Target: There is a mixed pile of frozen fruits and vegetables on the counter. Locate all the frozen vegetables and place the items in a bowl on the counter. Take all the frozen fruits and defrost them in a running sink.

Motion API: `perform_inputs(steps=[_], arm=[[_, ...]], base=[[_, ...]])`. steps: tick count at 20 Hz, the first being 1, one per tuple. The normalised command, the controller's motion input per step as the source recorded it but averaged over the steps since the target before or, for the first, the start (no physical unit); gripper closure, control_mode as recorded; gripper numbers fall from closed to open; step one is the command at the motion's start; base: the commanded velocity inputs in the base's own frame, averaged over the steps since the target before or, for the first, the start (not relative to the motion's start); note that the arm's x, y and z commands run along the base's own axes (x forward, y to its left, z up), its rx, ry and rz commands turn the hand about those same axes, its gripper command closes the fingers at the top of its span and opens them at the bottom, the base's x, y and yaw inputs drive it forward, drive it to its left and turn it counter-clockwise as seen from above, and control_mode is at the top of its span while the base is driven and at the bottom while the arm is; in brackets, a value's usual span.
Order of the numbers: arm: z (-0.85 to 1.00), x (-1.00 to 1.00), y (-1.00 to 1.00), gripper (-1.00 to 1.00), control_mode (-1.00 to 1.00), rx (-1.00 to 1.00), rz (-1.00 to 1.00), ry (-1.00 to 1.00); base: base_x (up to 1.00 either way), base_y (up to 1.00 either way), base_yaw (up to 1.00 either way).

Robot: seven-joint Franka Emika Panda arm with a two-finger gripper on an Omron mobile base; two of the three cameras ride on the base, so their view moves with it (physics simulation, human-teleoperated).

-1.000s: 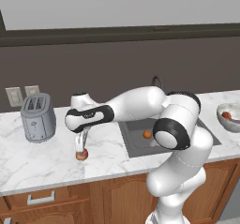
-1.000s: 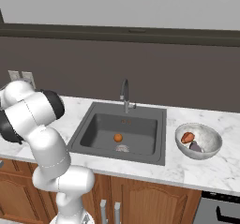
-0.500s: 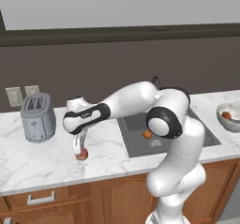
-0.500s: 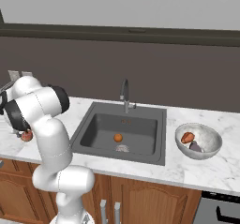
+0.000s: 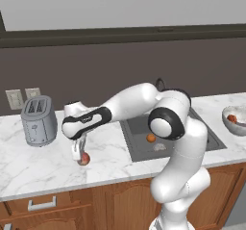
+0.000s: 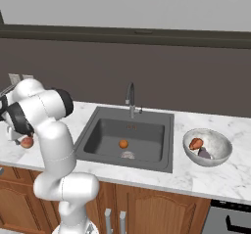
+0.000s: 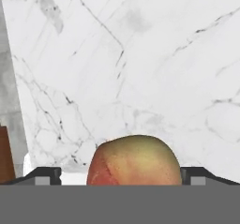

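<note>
Near the front edge of the desk (image 5: 29, 169), left of the sink (image 5: 139, 128), the gripper (image 5: 78, 153) stands spread wide, its fingertips either side of the reddish apple (image 7: 135, 161), which rests on the marble. Judgement: settle lower so the pads meet the widest girth, centre, then close squarely; a high pinch risks the round fruit squirting out. The orange (image 6: 123, 144) lies in the sink basin; the bowl (image 6: 220, 154) holds the vegetables.

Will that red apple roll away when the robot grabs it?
It might. The apple looks round and smooth, sitting on flat marble counter, so a nudge would probably roll it. The open gripper has a finger on each side, which should trap it. It looks firm, unlikely to squash.
</note>
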Motion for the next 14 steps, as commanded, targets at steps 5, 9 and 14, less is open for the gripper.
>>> perform_inputs(steps=[5, 9, 14], arm=[[-0.21, -0.30, -0.17, -1.00, -1.00, 0.02, 0.00, -0.01], [-0.23, -0.19, -0.01, -1.00, -1.00, 0.00, 0.03, -0.07], [-0.12, -0.14, 0.01, 1.00, -1.00, 0.00, 0.01, -0.07]], base=[[0.00, 0.00, 0.00], [0.00, 0.00, 0.00], [0.00, 0.00, 0.00]])
